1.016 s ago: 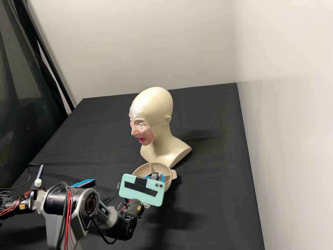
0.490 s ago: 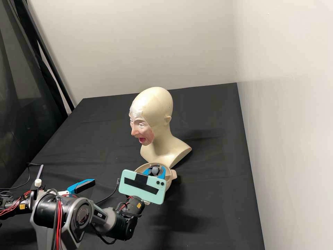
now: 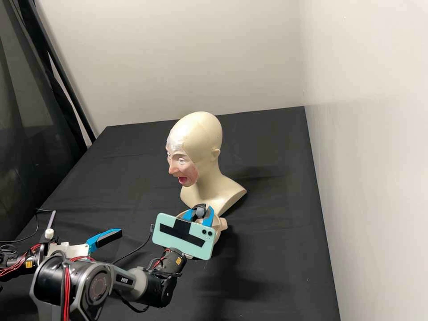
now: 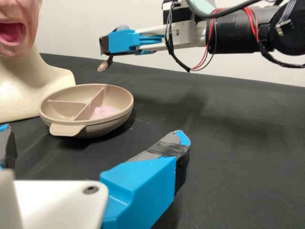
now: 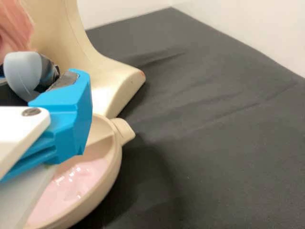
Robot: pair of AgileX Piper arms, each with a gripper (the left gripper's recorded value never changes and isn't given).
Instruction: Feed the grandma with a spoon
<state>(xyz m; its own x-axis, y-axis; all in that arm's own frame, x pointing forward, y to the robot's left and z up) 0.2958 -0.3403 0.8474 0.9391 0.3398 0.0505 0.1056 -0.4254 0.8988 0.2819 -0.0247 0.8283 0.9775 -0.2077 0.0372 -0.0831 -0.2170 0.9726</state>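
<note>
I'm looking at the grandma head (image 3: 196,151). It's standing upright near the middle of the black bench (image 3: 276,187), w/ its mouth (image 4: 12,33) wide open. The face is turning toward the L side of the high view.

The bowl (image 4: 71,125) is sitting in front of her chest, just beside the bust. I can't tell if they're touching. It's a tan bowl w/ little walls inside making 3 parts. Pink food (image 4: 106,112) is lying in one part. A small tab (image 5: 121,131) is sticking out from the rim.

The R gripper (image 4: 106,45) is hanging in the air over the bowl. Its two blue fingers are squeezing together on the spoon (image 4: 103,66). The spoon's small scoop is pointing down above the bowl's far rim, not touching it, and apart from the mouth. The grey round handle end (image 5: 24,71) is poking up btw the fingers. The scoop is too small for me to tell if food is on it.

A teal phone (image 3: 183,229) w/ black tape is riding on the R arm's wrist. In the high view it's covering most of the bowl.

The L gripper (image 3: 106,236) is sitting low near the bench, well apart from the bowl. Its fingers (image 4: 152,181) are standing wide apart, holding nothing.
</note>
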